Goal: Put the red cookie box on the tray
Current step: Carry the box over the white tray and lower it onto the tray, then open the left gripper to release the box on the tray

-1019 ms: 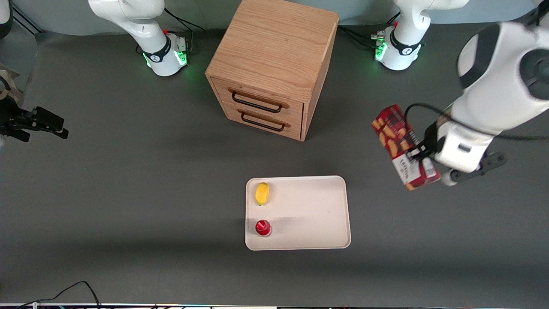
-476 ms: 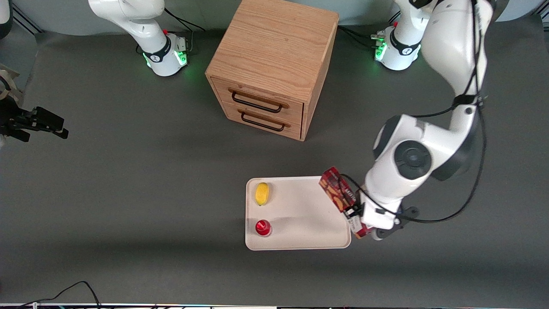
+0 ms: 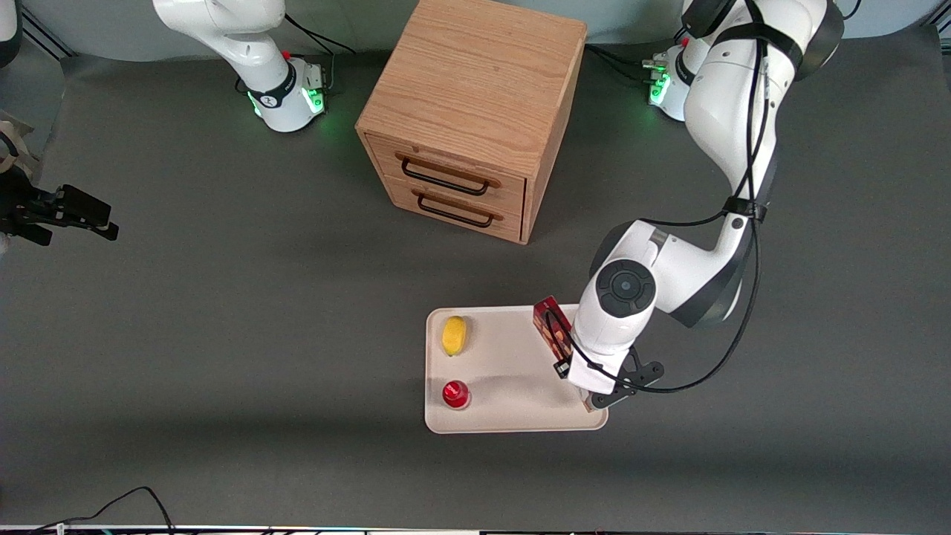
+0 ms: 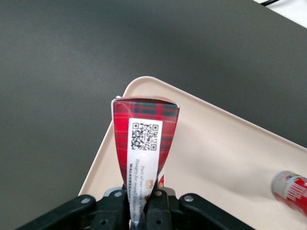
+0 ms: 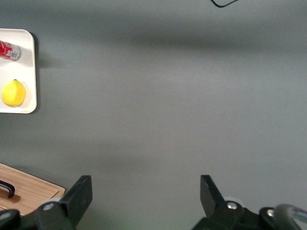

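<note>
The left arm has been swinging inward: a second ago it was holding the red cookie box point(image 3: 550, 329) high off the working arm's end of the table, well clear of the tray point(image 3: 513, 420); half a second ago the box was crossing the tray's edge; now it is sitting over the tray's working-arm end. The arm's wrist is folding in above the tray as well, covering more of the box than before.

The gripper point(image 3: 582, 385) is hanging over the tray's near corner on the working arm's side, its fingers point(image 4: 160, 195) pinched tight on the box's labelled end. In the left wrist view the box point(image 4: 145, 142) is sticking straight out from the jaws, its white QR-code label facing the camera and its tartan-red free end reaching out toward the tray's corner.

From the front, the box's long axis is running slantwise, from the gripper at the near end up toward the wooden drawer cabinet point(image 3: 475, 119). Whether it is touching the tray floor I cannot tell.

The lemon point(image 3: 454, 335) and the small red can point(image 3: 455, 394) are lying on the tray's parked-arm end, exactly where they were, well apart from the box.
</note>
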Robot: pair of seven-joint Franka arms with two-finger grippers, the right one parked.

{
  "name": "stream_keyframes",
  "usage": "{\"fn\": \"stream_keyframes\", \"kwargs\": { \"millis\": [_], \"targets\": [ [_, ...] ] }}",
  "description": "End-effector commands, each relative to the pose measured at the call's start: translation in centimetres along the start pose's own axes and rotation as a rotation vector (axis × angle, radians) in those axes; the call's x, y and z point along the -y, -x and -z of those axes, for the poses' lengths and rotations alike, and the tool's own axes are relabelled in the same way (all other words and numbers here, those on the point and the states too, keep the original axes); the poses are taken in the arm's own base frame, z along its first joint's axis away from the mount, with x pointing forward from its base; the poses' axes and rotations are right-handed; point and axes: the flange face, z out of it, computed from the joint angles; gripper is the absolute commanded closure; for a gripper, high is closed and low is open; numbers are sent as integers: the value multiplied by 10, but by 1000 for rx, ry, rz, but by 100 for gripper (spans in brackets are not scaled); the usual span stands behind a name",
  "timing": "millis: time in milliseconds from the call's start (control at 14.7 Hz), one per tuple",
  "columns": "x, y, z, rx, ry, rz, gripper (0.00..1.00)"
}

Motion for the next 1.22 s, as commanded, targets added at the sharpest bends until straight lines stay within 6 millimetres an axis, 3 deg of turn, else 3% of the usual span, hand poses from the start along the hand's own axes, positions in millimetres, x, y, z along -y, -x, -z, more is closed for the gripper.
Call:
{"fn": "stream_keyframes", "kwargs": {
  "millis": [0, 476, 612, 680, 748, 951, 1155],
  "targets": [
    [-3, 15, -18, -36, 10, -25, 100],
    [0, 42, -69, -88, 13, -60, 100],
    [2, 43, -74, -88, 17, -61, 76],
    [2, 43, -75, -87, 18, -60, 46],
    [2, 41, -74, -88, 18, -60, 1],
    [4, 35, -63, -85, 11, -44, 0],
    [-3, 25, -27, -52, -39, -16, 0]
  ]
}}
